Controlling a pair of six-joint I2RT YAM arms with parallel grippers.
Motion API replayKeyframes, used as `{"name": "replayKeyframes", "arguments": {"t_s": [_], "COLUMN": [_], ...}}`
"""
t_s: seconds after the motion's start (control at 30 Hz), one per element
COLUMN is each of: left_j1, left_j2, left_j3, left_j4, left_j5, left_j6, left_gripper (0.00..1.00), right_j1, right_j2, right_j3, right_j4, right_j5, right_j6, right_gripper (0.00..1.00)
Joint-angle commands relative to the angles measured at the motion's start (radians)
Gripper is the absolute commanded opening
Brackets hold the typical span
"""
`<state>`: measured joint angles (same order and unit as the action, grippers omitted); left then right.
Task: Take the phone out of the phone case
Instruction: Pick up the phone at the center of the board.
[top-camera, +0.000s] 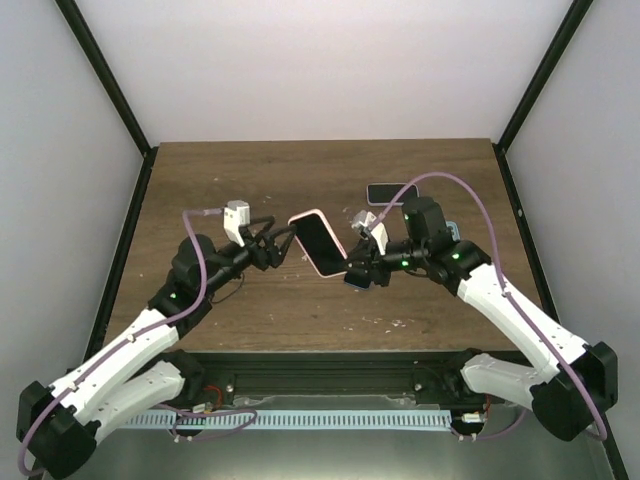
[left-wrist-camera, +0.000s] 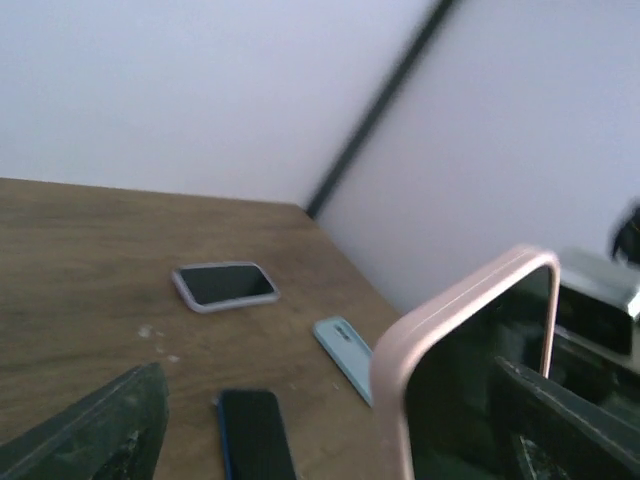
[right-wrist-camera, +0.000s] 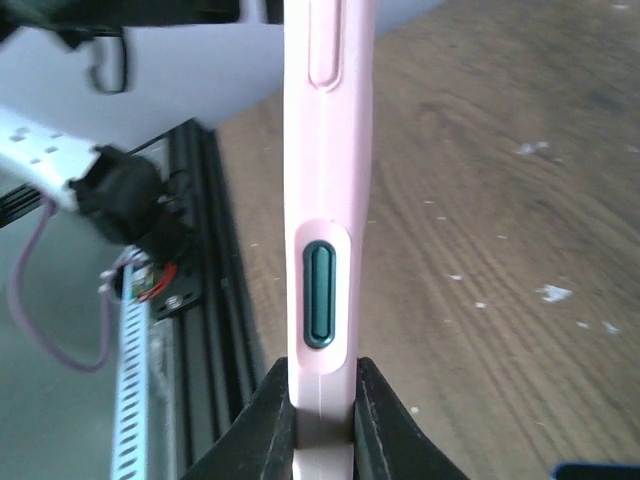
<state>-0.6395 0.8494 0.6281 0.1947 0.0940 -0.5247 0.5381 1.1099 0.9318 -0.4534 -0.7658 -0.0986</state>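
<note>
The phone, with its black screen (top-camera: 322, 245), sits in a pink case (top-camera: 306, 217) and is held in the air over the middle of the table. My right gripper (top-camera: 352, 264) is shut on the case's near right edge. In the right wrist view both fingers (right-wrist-camera: 274, 420) pinch the pink case (right-wrist-camera: 328, 150) just below its dark green side button (right-wrist-camera: 319, 295). My left gripper (top-camera: 284, 243) is open at the phone's left side. In the left wrist view the case's corner (left-wrist-camera: 398, 352) stands between the spread fingers (left-wrist-camera: 560, 420), close to the right one.
A phone in a pale grey case (left-wrist-camera: 224, 285) lies face up at the back right of the table (top-camera: 385, 192). A light blue case (left-wrist-camera: 344, 355) and a dark phone with a blue edge (left-wrist-camera: 255, 435) lie near it. A black frame rail (right-wrist-camera: 215, 300) runs along the table's near edge.
</note>
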Motion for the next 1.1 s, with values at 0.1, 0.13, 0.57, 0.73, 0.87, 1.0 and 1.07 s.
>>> {"name": "replayKeyframes", "arguments": {"t_s": [0.1,0.13,0.57,0.73,0.87,1.0,1.07], "left_j1": [0.033,0.033,0.031,0.031,0.031,0.031,0.031], "left_j2": [-0.019,-0.014,0.091,0.099,0.109,0.108,0.109], "left_j3": [-0.06,-0.063,-0.06,-0.082,-0.078,-0.082,-0.08], "left_j4": [0.174,0.197,0.356,0.41,0.423,0.456,0.452], "left_j5": [0.53,0.552,0.709,0.702,0.711,0.727,0.726], "left_j6": [0.085,0.081,-0.001,-0.033,-0.05,-0.067,-0.065], "left_gripper": [0.8,0.77,0.41,0.34,0.26,0.22,0.17], "right_j1": [-0.005,-0.005,-0.005,-0.005,-0.005,-0.006,-0.005], "right_j2": [-0.054,-0.051,-0.025,-0.024,-0.021,-0.029,-0.033], "right_j3": [0.0,0.001,0.004,0.001,-0.005,-0.008,-0.012], "right_j4": [-0.103,-0.108,-0.079,-0.042,-0.031,-0.022,-0.012], "right_j5": [-0.306,-0.323,-0.383,-0.38,-0.371,-0.368,-0.368], "right_j6": [-0.164,-0.169,-0.115,-0.076,-0.068,-0.058,-0.05], "right_gripper": [0.01,0.01,0.01,0.01,0.01,0.01,0.01]}}
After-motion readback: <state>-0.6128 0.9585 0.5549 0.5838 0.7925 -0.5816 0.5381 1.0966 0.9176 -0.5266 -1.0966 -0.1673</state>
